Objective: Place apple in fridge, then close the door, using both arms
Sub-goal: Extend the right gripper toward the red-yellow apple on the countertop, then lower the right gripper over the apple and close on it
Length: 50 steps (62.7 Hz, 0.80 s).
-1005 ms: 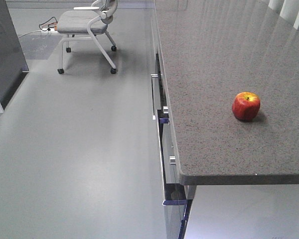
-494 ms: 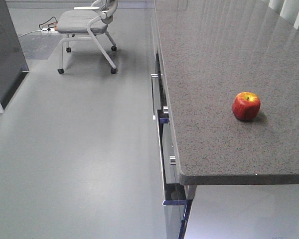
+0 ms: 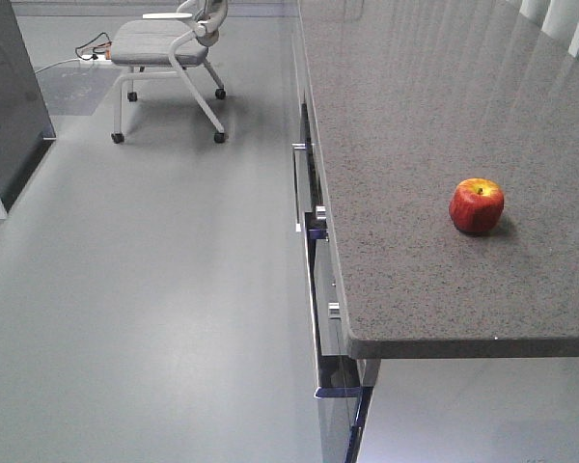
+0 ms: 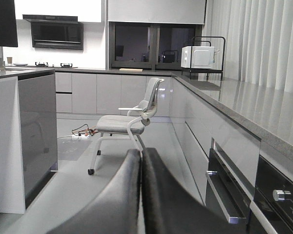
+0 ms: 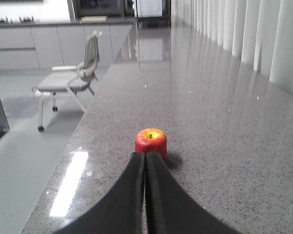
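Grey floor (image 3: 154,289) fills the front view from 6 to 10 o'clock. The speckled grey tabletop (image 3: 434,116) runs from 12 down to 4 o'clock, with its near edge at 5 o'clock. Drawer fronts (image 3: 314,241) with metal handles sit under its left edge. A dark grey cabinet (image 3: 5,96) stands at 10 o'clock; we can't tell whether it is the fridge, and we see no door on it. White curtains (image 5: 263,39) hang at 2 o'clock in the right wrist view. A grey wheeled chair (image 3: 169,58) is at 11 o'clock on the floor, well apart from the tabletop, and an orange-tipped cable (image 3: 92,46) lies just at its 9 o'clock.

The left claw (image 4: 140,152) has both black fingers pressed together with nothing between them. It points over the floor toward the chair at its 12 o'clock.

The right claw (image 5: 145,155) is also pressed together and holds nothing. It sits over the tabletop with the apple at its 12 o'clock.

The apple (image 3: 477,205) sits at 3 o'clock in the front view. It is red with yellow at the stem dimple, upright on the tabletop with the stem end up. It is near the near edge and apart from both claws.
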Motion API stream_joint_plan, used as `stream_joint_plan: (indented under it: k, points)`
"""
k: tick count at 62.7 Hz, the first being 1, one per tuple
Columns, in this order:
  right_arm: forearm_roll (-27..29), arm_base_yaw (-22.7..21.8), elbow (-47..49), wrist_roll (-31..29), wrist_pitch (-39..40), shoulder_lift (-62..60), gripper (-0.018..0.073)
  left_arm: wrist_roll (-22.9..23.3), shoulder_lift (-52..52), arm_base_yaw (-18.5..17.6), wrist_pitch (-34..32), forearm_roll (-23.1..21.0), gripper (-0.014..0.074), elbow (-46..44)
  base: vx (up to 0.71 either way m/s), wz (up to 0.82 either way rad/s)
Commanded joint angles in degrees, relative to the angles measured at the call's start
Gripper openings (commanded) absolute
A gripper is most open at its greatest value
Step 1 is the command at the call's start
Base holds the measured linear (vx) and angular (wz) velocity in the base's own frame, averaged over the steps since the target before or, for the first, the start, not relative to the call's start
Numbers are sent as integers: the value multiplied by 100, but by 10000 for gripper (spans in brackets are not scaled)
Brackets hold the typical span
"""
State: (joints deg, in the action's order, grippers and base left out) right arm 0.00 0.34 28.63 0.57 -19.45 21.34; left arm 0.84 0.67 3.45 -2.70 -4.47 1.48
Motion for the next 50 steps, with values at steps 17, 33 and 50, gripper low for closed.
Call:
stream_joint_plan:
  k: [17,33,50]
  points:
    - [-106,-23,1352,-57,-240,2159,-3,57,84,-3,-436,-21,-6,120,0,0]
    - [-110,-23,1352,-93,3,3189,-2,57,84,-3,-436,-21,-6,120,0,0]
    - [-71,-23,1902,-483,-825,4160,237,57,84,-3,-436,-21,-6,120,0,0]
